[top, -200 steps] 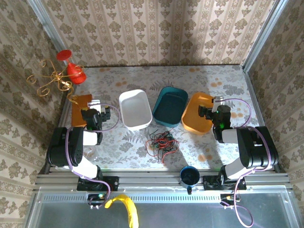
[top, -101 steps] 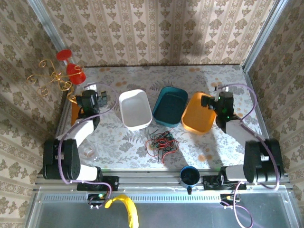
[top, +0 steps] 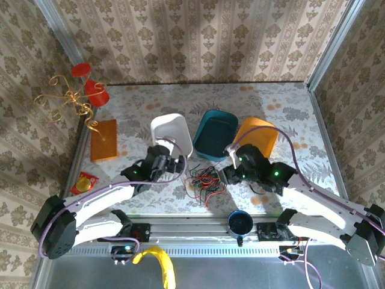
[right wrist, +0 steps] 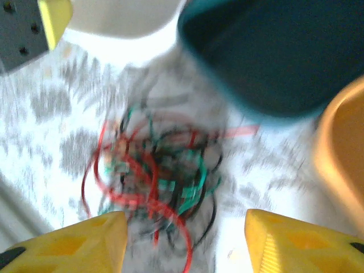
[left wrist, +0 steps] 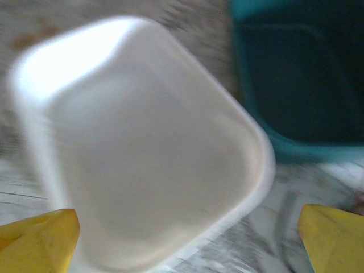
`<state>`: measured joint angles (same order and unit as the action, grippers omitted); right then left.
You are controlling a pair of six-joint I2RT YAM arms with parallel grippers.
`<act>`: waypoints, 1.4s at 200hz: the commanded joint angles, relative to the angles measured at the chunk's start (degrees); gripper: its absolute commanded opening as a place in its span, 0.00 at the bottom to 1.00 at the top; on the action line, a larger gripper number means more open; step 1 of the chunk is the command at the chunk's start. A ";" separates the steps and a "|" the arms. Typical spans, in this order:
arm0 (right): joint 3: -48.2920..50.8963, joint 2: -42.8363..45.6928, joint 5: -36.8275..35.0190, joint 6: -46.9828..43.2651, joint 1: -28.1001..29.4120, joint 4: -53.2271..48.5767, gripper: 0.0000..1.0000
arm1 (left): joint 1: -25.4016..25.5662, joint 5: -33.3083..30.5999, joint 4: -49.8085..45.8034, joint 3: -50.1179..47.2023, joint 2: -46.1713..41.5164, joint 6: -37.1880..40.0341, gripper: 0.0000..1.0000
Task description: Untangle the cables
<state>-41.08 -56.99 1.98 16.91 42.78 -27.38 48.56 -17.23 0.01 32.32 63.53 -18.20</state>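
Note:
The cables (top: 204,180) lie as one tangled heap of thin red, black and green wires near the table's front middle. In the right wrist view the cables (right wrist: 159,170) sit just ahead of my right gripper (right wrist: 187,242), whose yellow fingers (right wrist: 79,244) stand apart with nothing between them. From above, my right gripper (top: 226,175) is close to the heap's right side. My left gripper (top: 178,164) hangs open to the heap's left, over the near corner of the white tray (top: 170,127). The left wrist view is blurred: left gripper (left wrist: 187,239) open above the white tray (left wrist: 142,165).
Behind the heap stand a teal tray (top: 215,133) and an orange tray (top: 260,136). An orange flat block (top: 103,139) and a small yellow-red thing (top: 83,181) lie at the left. A blue cup (top: 240,223) sits at the front edge. A red and gold ornament (top: 78,96) stands back left.
Both arms have swung from the table's sides in to the middle, beside the cable heap. The right gripper's fingers have come closer together.

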 commanded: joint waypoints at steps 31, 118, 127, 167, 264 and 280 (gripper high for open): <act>2.66 -2.91 11.62 4.82 0.14 -1.98 0.44 | 9.94 9.94 0.09 3.54 7.51 -2.72 1.00; 2.64 -5.40 6.87 5.49 0.05 0.33 0.00 | 10.16 15.87 -0.40 6.44 11.41 -1.32 1.00; 1.51 -4.24 4.69 5.00 -0.02 -0.84 0.00 | 10.09 16.08 -0.05 6.44 11.71 -1.31 1.00; -3.26 1.80 -5.14 4.14 -1.15 -5.88 0.00 | 8.15 17.73 3.46 5.23 13.05 -3.02 1.00; -9.90 12.25 -15.18 10.84 -1.74 1.84 0.00 | 7.71 21.54 5.77 6.52 20.26 -1.94 1.00; -11.15 12.55 -15.89 11.39 -1.75 3.07 0.00 | 7.86 21.65 5.39 7.04 21.98 -1.76 1.00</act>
<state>-49.21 -45.52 -11.07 26.02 41.39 -28.58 55.75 2.79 4.82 37.26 83.35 -20.80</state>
